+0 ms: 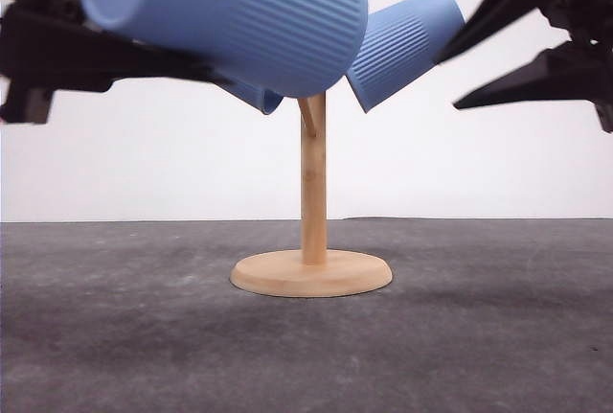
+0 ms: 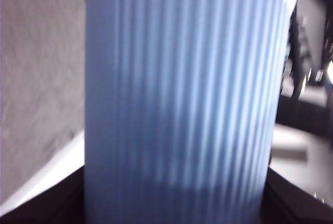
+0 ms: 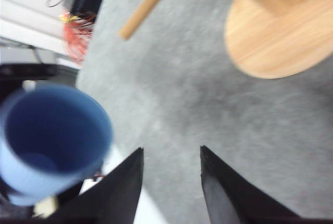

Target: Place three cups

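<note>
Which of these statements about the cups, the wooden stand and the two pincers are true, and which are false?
1. The left pincer holds a blue cup. True.
2. The right pincer grips a cup. False: it is open and holds nothing.
3. The wooden stand lies flat on the table. False: it stands upright on its round base.
4. A second cup hangs tilted at the stand's upper right. True.
5. The stand's base is square. False: it is round.
</note>
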Motion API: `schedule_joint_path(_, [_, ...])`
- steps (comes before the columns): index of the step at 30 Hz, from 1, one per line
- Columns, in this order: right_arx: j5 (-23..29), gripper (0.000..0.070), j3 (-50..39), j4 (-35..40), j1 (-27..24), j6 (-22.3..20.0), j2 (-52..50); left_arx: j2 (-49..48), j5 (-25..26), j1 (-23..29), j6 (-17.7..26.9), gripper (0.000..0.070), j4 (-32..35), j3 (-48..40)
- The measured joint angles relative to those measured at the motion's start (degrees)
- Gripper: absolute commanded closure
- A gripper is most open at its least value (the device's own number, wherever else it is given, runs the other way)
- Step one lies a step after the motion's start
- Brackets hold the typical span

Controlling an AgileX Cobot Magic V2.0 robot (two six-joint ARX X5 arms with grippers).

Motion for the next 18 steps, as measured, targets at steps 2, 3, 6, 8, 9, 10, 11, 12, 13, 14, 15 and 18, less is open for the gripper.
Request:
schedule_joint_path(2, [0.96, 0.0482, 0.00, -0.09, -0.20, -1.20, 0.00, 0.00, -2.95, 0.00, -5.19, 0.0358, 4.34, 0.00])
schedule_joint_path(3, [1.02, 0.0482, 0.00, -0.09, -0.20, -1.87, 0.00, 0.00, -4.48, 0.00, -7.65, 0.0357, 6.61, 0.00])
schedule_joint_path(6, [1.02, 0.0482, 0.00, -0.09, -0.18, -2.85, 0.00, 0.82, -6.05, 0.27, -13.74, 0.0357, 11.37, 0.00])
schedule_joint_path(8, [1.02, 0.0482, 0.00, -0.07, -0.18, -3.34, 0.00, 2.22, -5.90, 0.41, -17.08, 0.0357, 13.04, 0.00])
schedule_joint_path(9, [1.02, 0.0482, 0.00, -0.08, -0.18, -3.58, 0.00, 3.19, -5.85, 0.44, -18.73, 0.0357, 13.60, 0.00])
schedule_joint_path(10, [1.02, 0.0482, 0.00, -0.09, -0.18, -3.72, 0.00, 4.05, -5.83, 0.46, -20.03, 0.0357, 14.03, 0.00])
schedule_joint_path(11, [1.02, 0.0482, 0.00, -0.09, -0.18, -3.94, 0.00, 4.95, -5.83, 0.48, -21.20, 0.0357, 14.64, 0.00])
schedule_joint_path(12, [1.02, 0.0482, 0.00, -0.09, -0.18, -4.07, 0.00, 6.00, -5.81, 0.52, -22.44, 0.0357, 15.59, 0.00])
schedule_joint_path(13, [1.02, 0.0482, 0.00, -0.09, -0.18, -4.27, 0.00, 6.99, -5.83, 0.57, -23.53, 0.0357, 16.78, 0.00])
schedule_joint_path(14, [1.02, 0.0482, 0.00, -0.09, -0.18, -4.43, 0.00, 7.97, -5.83, 0.65, -24.51, 0.0357, 18.15, 0.00])
schedule_joint_path(15, [1.02, 0.0482, 0.00, -0.09, -0.18, -4.57, 0.00, 9.02, -5.83, 0.79, -25.66, 0.0357, 19.80, 0.00])
schedule_joint_path(18, [1.02, 0.0482, 0.00, -0.09, -0.18, -4.92, 0.00, 11.97, -5.91, 1.36, -29.22, 0.0357, 24.86, 0.00])
